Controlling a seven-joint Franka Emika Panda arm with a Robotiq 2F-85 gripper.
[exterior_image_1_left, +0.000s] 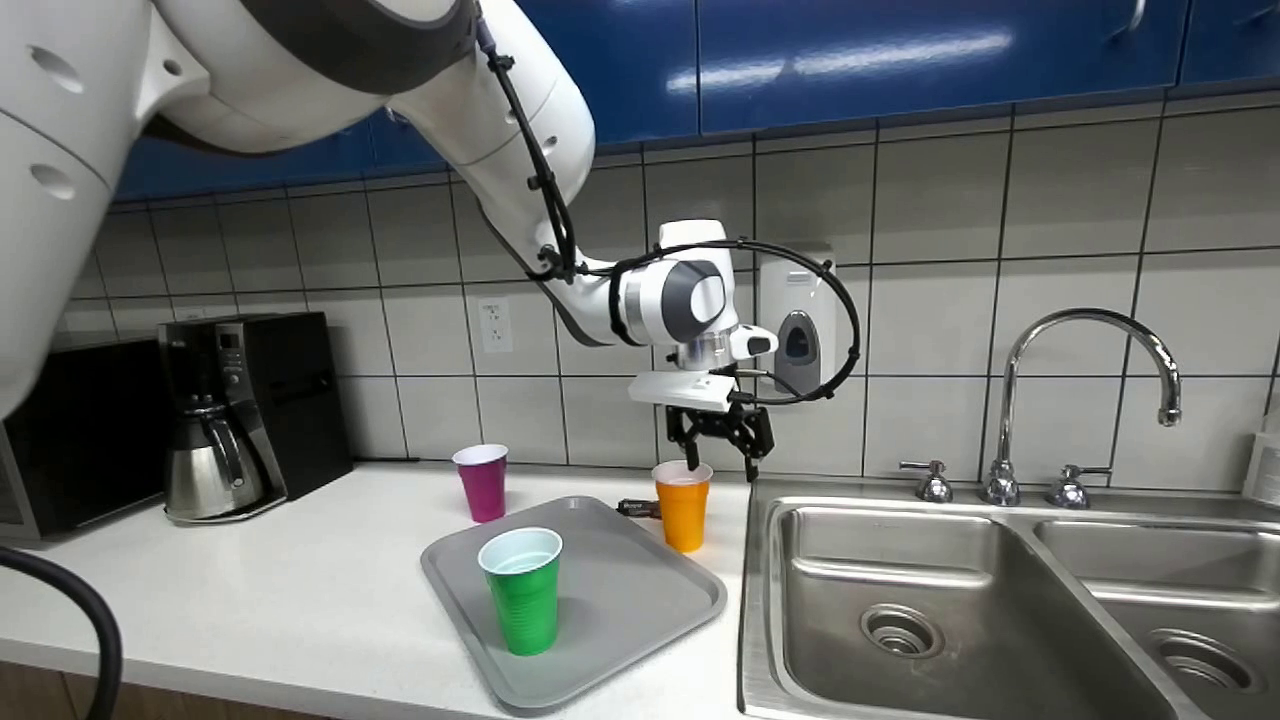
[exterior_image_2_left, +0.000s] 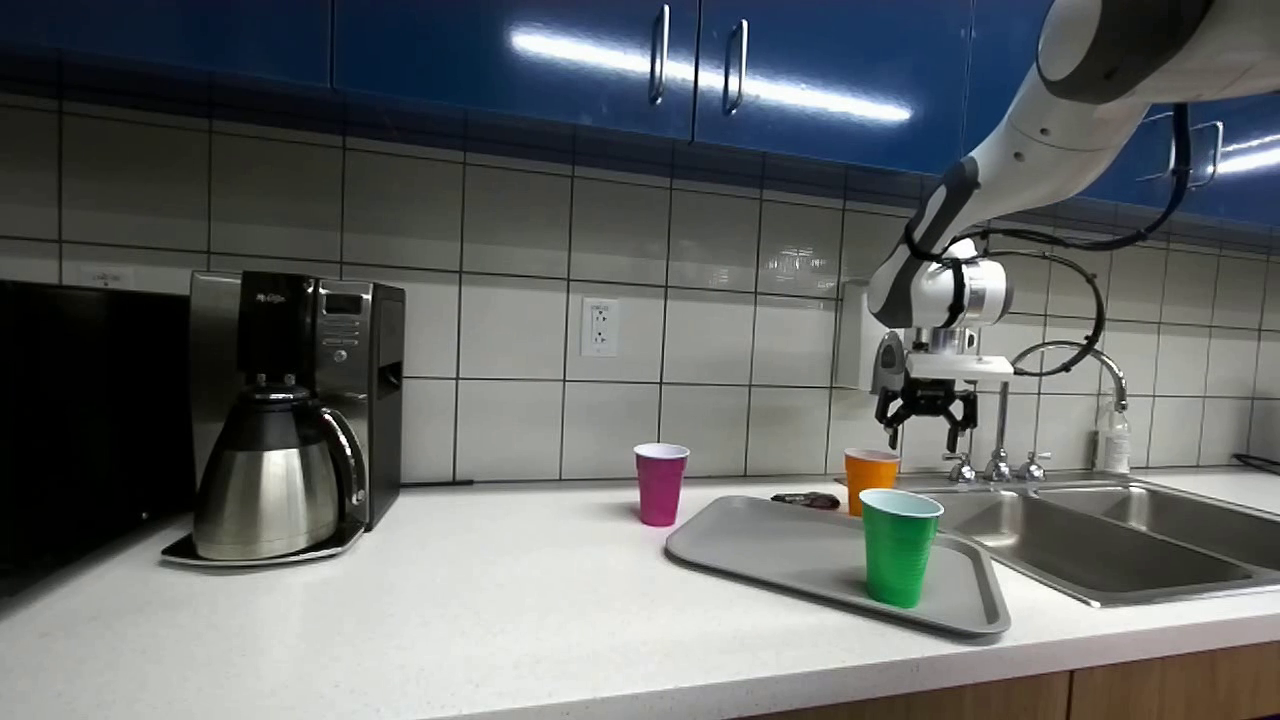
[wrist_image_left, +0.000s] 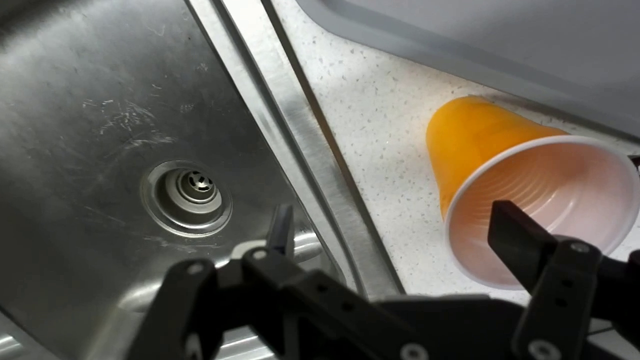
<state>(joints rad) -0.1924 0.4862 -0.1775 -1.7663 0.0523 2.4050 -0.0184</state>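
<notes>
Our empty hand (exterior_image_1_left: 721, 472) hangs spread wide near the orange cup (exterior_image_1_left: 683, 515). We'd best centre over it before lowering

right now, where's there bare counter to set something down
A broad bare patch of counter lies between the coffee maker and purple cup. The tray has room beside the green cup. It's crowded between tray and sink: orange cup there, open gripper near.
</notes>
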